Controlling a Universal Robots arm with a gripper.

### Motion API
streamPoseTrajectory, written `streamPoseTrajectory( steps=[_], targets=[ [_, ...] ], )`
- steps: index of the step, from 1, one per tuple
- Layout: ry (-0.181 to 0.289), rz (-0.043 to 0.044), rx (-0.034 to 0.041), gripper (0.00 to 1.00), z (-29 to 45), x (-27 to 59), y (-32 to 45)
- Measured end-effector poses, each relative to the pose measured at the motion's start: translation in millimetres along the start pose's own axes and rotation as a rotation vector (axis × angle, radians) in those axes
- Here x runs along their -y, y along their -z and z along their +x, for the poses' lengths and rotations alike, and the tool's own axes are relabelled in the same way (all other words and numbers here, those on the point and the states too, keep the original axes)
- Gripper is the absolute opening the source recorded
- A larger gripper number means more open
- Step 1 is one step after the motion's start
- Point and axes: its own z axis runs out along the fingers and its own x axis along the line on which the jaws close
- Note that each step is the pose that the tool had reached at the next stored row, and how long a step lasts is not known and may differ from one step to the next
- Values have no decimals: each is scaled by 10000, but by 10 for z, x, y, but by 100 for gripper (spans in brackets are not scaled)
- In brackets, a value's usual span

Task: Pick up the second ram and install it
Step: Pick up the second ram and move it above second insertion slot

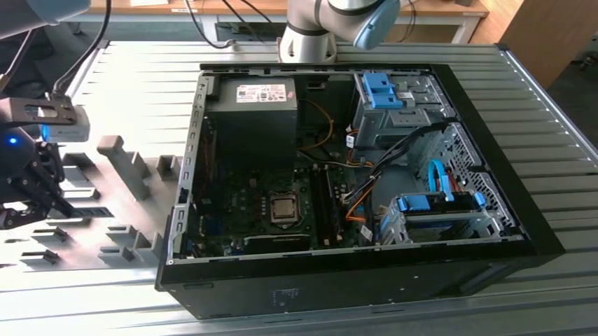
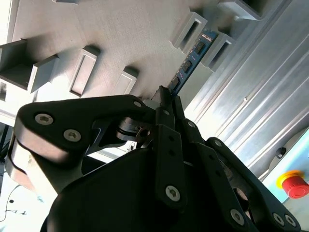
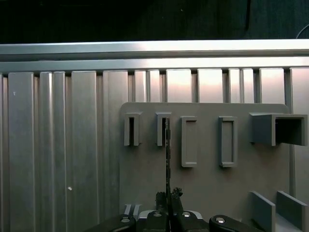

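Observation:
The second ram (image 2: 193,53) is a thin dark stick held on edge above the slotted grey blocks of the fixture plate (image 2: 120,34). In the first wrist view the second ram (image 3: 167,154) is seen edge-on, running from above one slotted block toward the fingers. My gripper (image 2: 166,99) is shut on the near end of the stick, the black fingers (image 3: 160,199) pressed against both of its faces. In the exterior view the gripper (image 1: 58,204) hangs low over the fixture plate (image 1: 112,231), at the view's left, beside the open computer case (image 1: 355,189).
The open case holds a motherboard (image 1: 271,217) with memory slots (image 1: 323,203), a power supply (image 1: 252,112), blue drive brackets (image 1: 383,91) and cables. Raised grey blocks (image 1: 126,164) stand on the plate. A red stop button (image 2: 292,183) sits on the ribbed metal table (image 1: 523,84).

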Motion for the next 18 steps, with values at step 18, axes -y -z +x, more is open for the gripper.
streamPoseTrajectory(
  steps=[18],
  targets=[
    [0,0,0,14,-3,1,145]
  ],
)
